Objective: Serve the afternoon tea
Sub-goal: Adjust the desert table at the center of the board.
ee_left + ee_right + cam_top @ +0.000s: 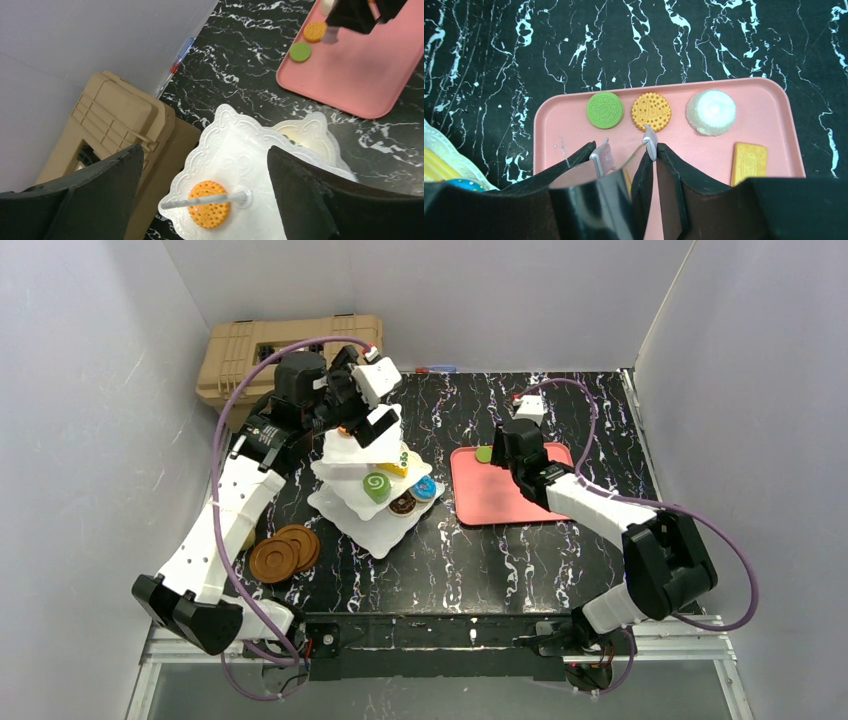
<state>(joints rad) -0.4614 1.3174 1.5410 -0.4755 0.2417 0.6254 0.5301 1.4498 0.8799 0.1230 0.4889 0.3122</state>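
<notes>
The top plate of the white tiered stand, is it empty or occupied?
Occupied. In the left wrist view, one round orange biscuit lies on the top plate, next to the centre post.

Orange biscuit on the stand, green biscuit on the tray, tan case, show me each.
Orange biscuit (210,216) on stand, left wrist view, lower half.
Green biscuit (604,109), right wrist view, centre.
Tan case (120,115), left wrist view, lid.
</notes>
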